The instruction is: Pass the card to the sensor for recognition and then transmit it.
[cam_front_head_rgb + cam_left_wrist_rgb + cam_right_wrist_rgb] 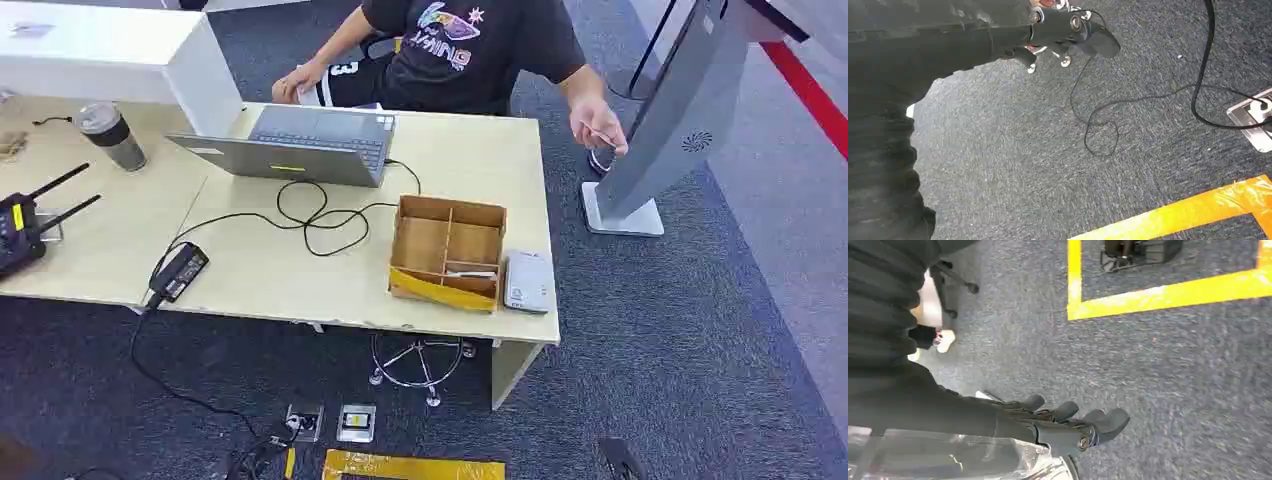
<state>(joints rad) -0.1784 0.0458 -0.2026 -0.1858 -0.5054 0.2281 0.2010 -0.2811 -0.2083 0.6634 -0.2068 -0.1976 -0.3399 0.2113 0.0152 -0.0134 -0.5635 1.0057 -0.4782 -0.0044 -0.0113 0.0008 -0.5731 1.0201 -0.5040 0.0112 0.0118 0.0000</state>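
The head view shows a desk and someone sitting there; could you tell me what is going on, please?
Nothing is being handled by the robot yet. The left hand and right hand hang over the carpet, holding nothing. On the table, a wooden divided box sits beside a small grey reader, near a laptop. A seated person's hand reaches towards a grey stand.

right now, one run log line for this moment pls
phase: not started | left hand: hanging over carpet, holds nothing | right hand: hanging over carpet, holds nothing | card: in seated person's hand | sensor: beside box
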